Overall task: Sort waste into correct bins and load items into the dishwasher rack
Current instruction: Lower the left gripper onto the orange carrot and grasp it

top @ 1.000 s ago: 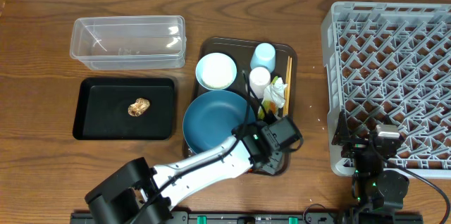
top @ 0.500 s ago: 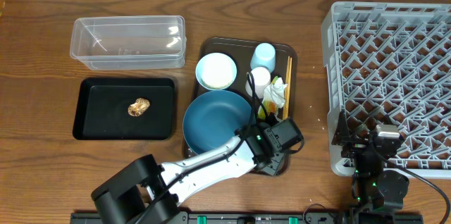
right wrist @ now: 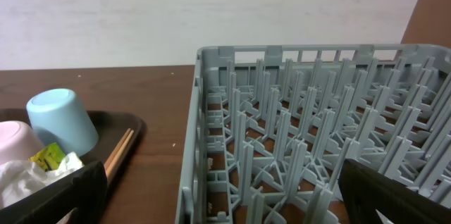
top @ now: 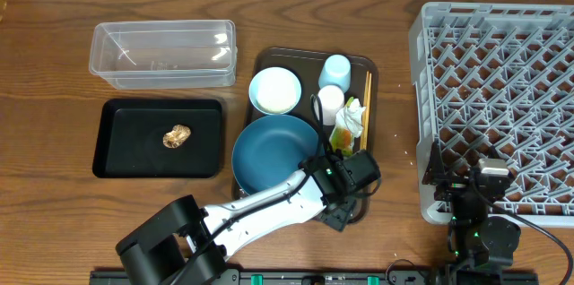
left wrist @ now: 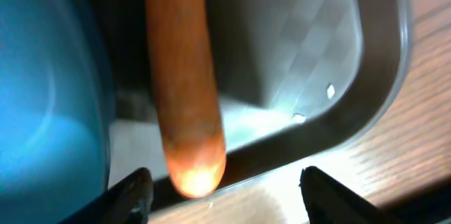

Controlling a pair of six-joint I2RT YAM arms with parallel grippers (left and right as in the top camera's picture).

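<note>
**A:** Where does the robot have room to move?

**B:** The worktop (top: 54, 204) lies bare along the front left, and in the strip between the serving tray (top: 300, 53) and the rack (top: 502, 70). The left arm (top: 260, 209) has less room. It reaches into the tray's front right corner, hemmed between the raised rim and the edge of the plate (top: 273, 155).

**A:** What do the containers hold?

**B:** The black tray (top: 126, 151) holds the brown lump (top: 178, 136), and the clear tub (top: 163, 25) stands just behind it. The serving tray carries the plate, the bowl (top: 274, 90), the blue cup (top: 334, 72) and the pink cup (top: 331, 98). The chopsticks (top: 367, 106) lie along its right side, with the tissue (top: 352, 116) and the wrapper (top: 342, 135) bunched beside them. The wooden-handled utensil lies between the plate and the rim, the end of its handle near the front edge.

**A:** And the jaws?

**B:** The left jaws are spread, with one of the fingertips (left wrist: 134, 192) on each side of the handle's end and neither touching it. The right jaws stand wide apart with nothing between them, by the rack's front left corner.

**A:** What differs from a second ago?

**B:** The left arm's head has edged slightly toward the tray's front corner. Everything else lies as it did.
</note>
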